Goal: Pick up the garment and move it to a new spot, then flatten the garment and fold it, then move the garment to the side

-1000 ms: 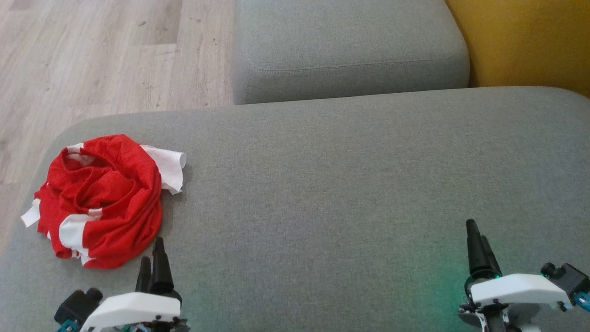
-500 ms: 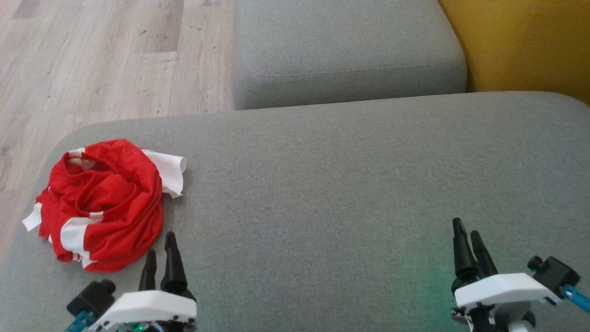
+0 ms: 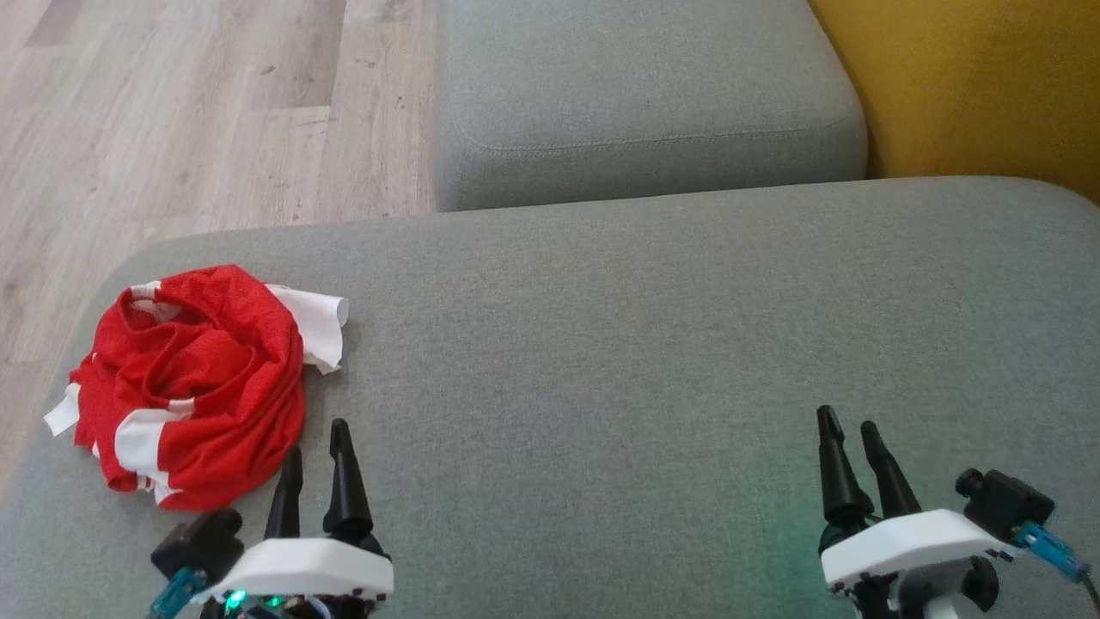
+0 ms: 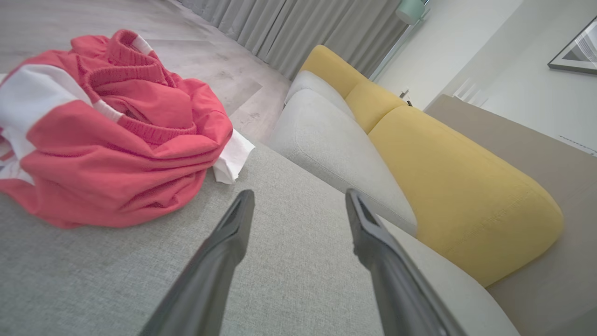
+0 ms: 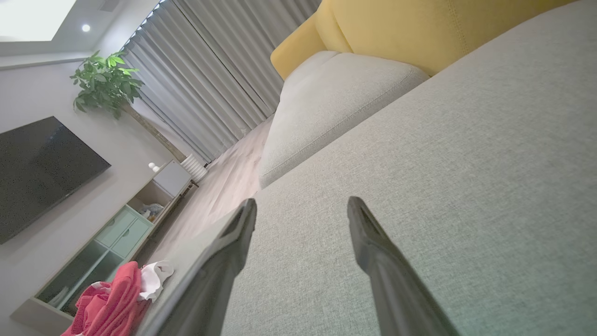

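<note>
The left claw (image 3: 316, 437) hangs released, jaws spread and empty, just above the seat (image 3: 601, 344). Its tips point past the near right edge of the garment (image 3: 193, 378) and stay clear of the cloth. The right claw (image 3: 847, 419) is likewise released and empty, well apart from the garment on the far side of the seat.

The garment lies in a crumpled red-and-white heap at the seat's left end, near the edge above the floor (image 3: 172, 129). Judged from that, nothing of the task is done. The pick-up has not begun, and the move to a new spot, the flattening, the fold and the shift aside all remain. The left claw looks the likelier one to take the first grip.

Against a second ago, both claws have drawn inward in the head view, the left rightward and the right leftward. The whole picture has also slid slightly, so the camera moved. The heap keeps its shape.
</note>
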Robot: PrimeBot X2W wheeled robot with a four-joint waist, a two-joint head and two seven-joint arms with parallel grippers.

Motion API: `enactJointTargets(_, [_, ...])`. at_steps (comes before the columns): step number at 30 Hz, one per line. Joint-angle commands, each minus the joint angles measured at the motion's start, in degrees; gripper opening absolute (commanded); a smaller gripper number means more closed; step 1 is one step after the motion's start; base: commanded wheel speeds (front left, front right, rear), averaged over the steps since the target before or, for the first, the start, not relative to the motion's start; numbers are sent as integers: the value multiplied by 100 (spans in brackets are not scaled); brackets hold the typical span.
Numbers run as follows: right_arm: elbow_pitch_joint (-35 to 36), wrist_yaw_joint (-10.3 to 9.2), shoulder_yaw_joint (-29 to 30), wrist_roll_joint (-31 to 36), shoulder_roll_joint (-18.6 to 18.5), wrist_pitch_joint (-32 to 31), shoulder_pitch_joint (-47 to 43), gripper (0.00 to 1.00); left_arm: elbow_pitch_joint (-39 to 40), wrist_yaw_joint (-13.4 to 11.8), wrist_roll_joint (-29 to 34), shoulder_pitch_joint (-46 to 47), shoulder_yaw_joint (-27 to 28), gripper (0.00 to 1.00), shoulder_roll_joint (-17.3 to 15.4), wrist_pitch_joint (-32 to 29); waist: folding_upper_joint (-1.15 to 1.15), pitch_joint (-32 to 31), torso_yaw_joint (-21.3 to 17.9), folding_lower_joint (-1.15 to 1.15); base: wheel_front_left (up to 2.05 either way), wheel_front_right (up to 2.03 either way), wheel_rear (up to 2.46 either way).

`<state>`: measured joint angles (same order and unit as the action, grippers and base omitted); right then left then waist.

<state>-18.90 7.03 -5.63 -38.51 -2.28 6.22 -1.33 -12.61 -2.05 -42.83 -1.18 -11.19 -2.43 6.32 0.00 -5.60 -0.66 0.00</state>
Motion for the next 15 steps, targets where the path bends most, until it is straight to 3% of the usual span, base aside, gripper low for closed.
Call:
enactJointTargets(1, [223, 30, -153, 208, -40, 117, 229, 100, 197, -48, 191, 220, 59, 100, -32, 104, 0, -12, -2, 0, 0, 0, 0])
enactJointTargets(15, [210, 35, -373, 1215, -46, 353, 214, 100, 305, -362, 1217, 255, -227, 100, -35, 341, 0, -131, -20, 0, 0, 0, 0])
